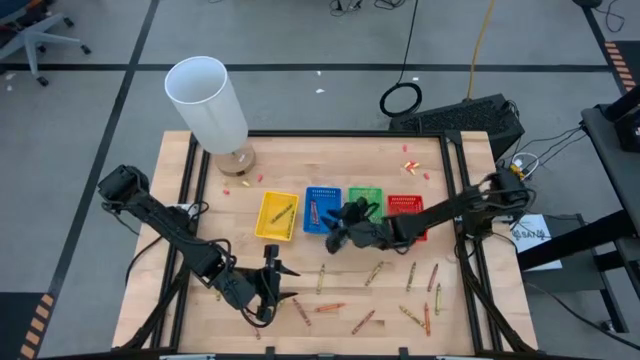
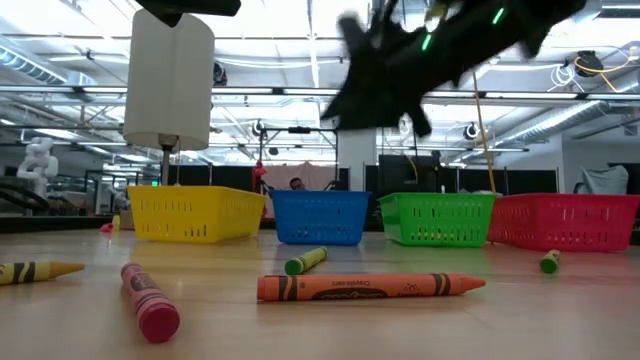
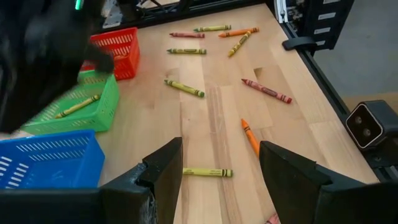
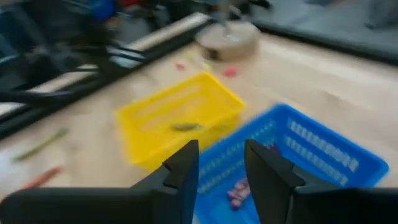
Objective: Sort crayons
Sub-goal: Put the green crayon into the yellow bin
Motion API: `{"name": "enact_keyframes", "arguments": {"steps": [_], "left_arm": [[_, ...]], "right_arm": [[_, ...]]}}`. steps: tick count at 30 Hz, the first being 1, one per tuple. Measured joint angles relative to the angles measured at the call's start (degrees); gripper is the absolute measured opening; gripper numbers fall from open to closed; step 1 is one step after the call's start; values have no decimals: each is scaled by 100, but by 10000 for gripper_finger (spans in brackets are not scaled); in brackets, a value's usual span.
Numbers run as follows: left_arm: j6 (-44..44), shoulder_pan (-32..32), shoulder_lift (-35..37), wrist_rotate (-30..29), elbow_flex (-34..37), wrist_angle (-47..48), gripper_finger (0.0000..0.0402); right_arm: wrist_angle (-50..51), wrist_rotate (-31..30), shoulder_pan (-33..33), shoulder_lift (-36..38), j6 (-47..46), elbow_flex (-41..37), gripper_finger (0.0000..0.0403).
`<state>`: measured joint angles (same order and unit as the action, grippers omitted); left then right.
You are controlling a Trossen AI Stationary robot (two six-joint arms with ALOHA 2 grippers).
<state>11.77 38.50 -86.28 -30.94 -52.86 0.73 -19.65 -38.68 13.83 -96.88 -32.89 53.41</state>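
Right gripper [image 1: 338, 232] (jaws parted) overhangs blue tray's [image 1: 322, 192] rim.

Orange crayon [image 2: 370, 287] lying before four trays [image 2: 320, 216].

The left arm is folded low across the near-left part of the desk, and its tool [image 1: 272, 272] is held with the fingers [image 3: 166, 169] about half open. The right arm is stretched in from the right edge toward the middle, and its tool [image 1: 335, 236] is seen with the fingers [image 4: 184, 169] parted by a narrow gap.

Right pincer [image 2: 385, 90] a dark blur in low view; blue tray [image 4: 298, 155] contents smeared, unreadable.
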Motion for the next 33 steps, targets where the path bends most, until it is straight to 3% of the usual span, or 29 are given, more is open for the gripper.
{"name": "enact_keyframes", "arguments": {"steps": [7, 15, 28, 33], "left_arm": [[2, 0, -2, 0, 0, -35, 212], [139, 0, -4, 2, 0, 3, 212], [519, 17, -89, 91, 0, 348, 212], [638, 48, -214, 111, 4, 339, 212]], "right_arm": [[414, 292, 1083, 938, 977, 0, 116], [1279, 297, 2223, 858, 1417, -1, 116], [1528, 285, 2565, 868, 1398, -4, 116], [2126, 295, 2579, 868, 981, -4, 116]]}}
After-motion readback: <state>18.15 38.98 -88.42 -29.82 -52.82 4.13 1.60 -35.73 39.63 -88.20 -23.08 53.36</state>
